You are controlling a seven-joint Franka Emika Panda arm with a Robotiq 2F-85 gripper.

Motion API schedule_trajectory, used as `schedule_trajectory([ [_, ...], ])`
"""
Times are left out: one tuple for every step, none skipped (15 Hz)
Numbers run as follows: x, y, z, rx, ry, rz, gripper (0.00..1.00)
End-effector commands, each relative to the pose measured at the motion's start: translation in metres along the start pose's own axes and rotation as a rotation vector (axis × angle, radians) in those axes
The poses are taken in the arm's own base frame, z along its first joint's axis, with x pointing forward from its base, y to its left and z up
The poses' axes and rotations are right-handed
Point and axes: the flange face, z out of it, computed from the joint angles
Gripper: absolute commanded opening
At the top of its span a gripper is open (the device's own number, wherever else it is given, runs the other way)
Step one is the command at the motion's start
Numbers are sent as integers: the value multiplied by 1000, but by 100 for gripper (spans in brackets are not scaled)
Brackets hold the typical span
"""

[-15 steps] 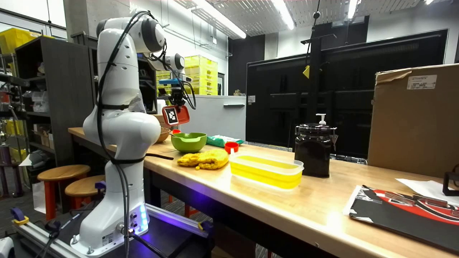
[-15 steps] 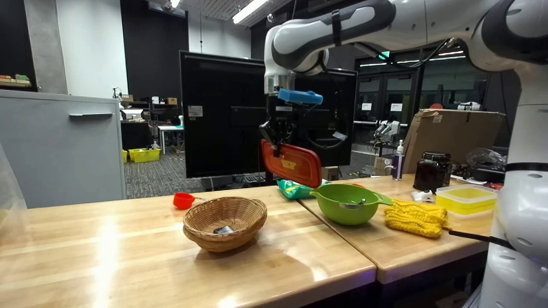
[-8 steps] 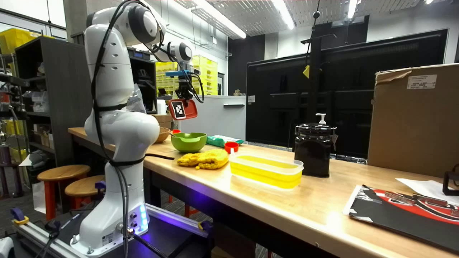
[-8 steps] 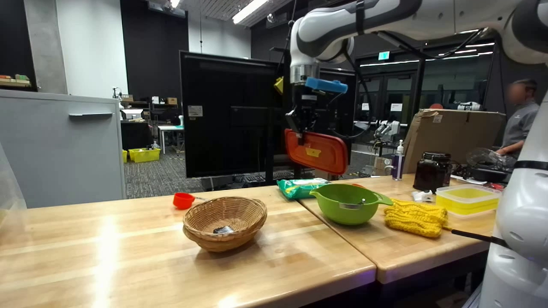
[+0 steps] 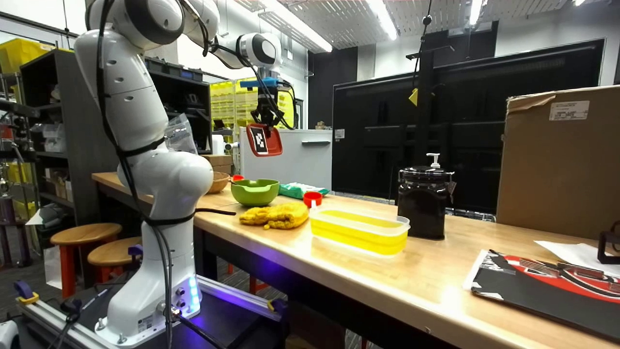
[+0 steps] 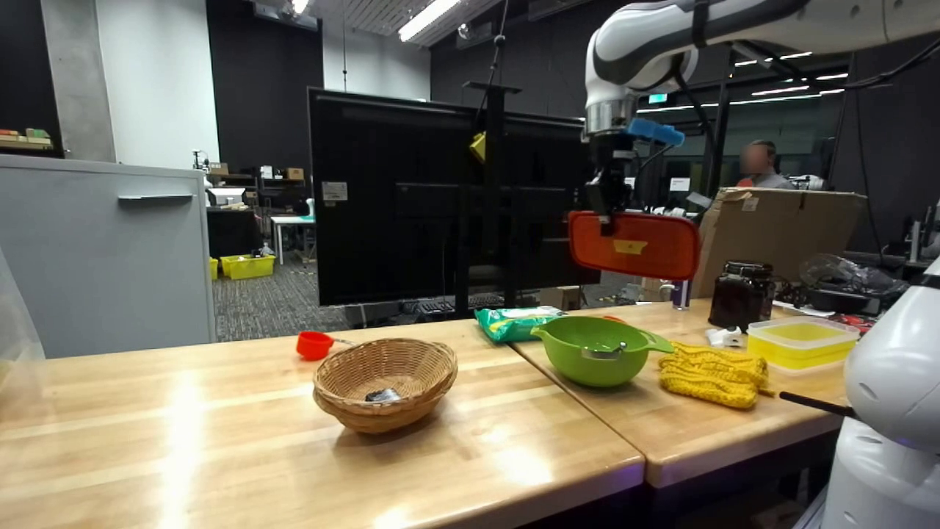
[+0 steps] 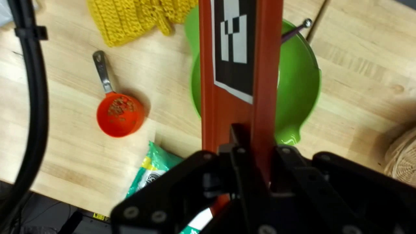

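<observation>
- The gripper (image 6: pixel 606 219) grips a red lid (image 6: pixel 667 248) by its upper rim, its fingers pinched around that edge.
- The red lid hangs on edge in the air beneath the gripper, a black-and-white card (image 7: pixel 235 71) on one face and a yellow label (image 6: pixel 630 247) on the other.
- Below the gripper, apart from the red lid, a green bowl (image 6: pixel 595 371) stands on the wooden table (image 6: pixel 220 441).
- Left of the gripper in the wrist view are a red cup (image 7: pixel 114 129) holding brown bits and a green packet (image 7: pixel 162 159).
- Farther ahead and left there lies a yellow knitted cloth (image 7: pixel 126 19).
- A wicker basket (image 7: pixel 406 159) sits right of the gripper there.
- Lower than the gripper and well apart, a yellow container (image 5: pixel 358 242) stands near a black jar (image 5: pixel 421 208).
</observation>
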Motion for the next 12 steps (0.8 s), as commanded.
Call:
schedule_trajectory([
  [-52, 50, -2, -6, -15, -64, 3],
  [-65, 64, -2, -4, -21, -75, 3],
  [-78, 80, -2, 1, -24, -89, 3],
  [-89, 94, -1, 2, -28, -106, 3],
  [-101, 108, -1, 4, -33, -123, 3],
  [-114, 123, -1, 5, -41, -148, 3],
  [-125, 138, -1, 1, -47, -171, 3],
  [-138, 155, -3, -4, -58, -203, 3],
  [-150, 170, -4, -9, -69, -232, 3],
  [-161, 187, -5, -17, -83, -264, 3],
  [-173, 207, -7, -24, -98, -298, 3],
  [-183, 223, -6, -29, -105, -331, 3],
])
